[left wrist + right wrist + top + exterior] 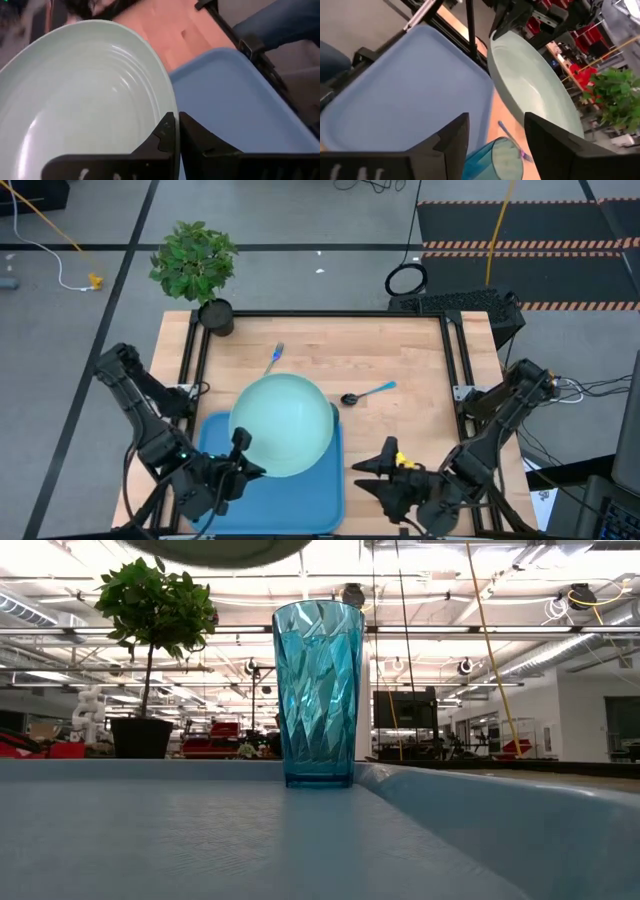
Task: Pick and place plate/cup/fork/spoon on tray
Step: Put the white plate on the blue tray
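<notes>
The table [400,370], a light wooden top in a dark frame, carries everything; at its 7 o'clock corner lies the tray [300,495], bright blue with a raised rim. Above the tray's far half hangs the plate [283,423], pale mint green, tilted and lifted clear of the tray floor; the left gripper [243,448] has its fingers pinched together on the plate's rim at the plate's 8 o'clock edge. The potted plant [195,265] stands at the table's 11 o'clock corner. The right gripper [383,465] sits near the table's 5 o'clock edge with its fingers spread apart and nothing between them. The cup [492,160], translucent teal, stands upright inside the tray's far right corner. The spoon [366,393] lies on the wood at the plate's 3 o'clock side, and the fork [274,359] lies at the plate's 12 o'clock side.
</notes>
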Controlling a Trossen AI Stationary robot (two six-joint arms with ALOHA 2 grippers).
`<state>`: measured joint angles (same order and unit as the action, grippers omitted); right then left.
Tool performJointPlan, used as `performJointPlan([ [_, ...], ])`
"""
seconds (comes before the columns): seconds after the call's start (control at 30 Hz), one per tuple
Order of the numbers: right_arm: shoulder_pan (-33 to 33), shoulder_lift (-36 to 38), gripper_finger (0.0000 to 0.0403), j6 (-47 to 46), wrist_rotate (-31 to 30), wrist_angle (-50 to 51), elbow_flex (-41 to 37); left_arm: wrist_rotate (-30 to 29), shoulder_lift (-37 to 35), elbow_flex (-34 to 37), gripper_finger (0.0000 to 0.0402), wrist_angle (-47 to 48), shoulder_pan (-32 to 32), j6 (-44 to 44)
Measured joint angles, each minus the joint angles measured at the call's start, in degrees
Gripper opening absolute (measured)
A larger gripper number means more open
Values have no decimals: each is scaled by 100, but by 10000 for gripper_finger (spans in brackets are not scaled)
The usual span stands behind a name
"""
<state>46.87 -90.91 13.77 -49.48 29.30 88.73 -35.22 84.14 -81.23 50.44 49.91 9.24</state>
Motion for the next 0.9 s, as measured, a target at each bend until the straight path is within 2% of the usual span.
performJointPlan([
  [0.17, 117, 101, 181, -312, -6, 180, 0, 215, 7, 253, 7, 394, 341, 1593],
  [0.4, 165, 115, 180, -397, -23, 178, 0, 306, 13, 1004, 7, -21, 862, 2964],
  [0.53, 97, 115, 180, -412, -28, 177, 0, 261, 13, 1502, 7, -731, 975, 2938],
  [0.9, -113, 115, 180, -368, -26, 229, 0, 373, 13, 2751, 7, -3185, 861, 2109],
])
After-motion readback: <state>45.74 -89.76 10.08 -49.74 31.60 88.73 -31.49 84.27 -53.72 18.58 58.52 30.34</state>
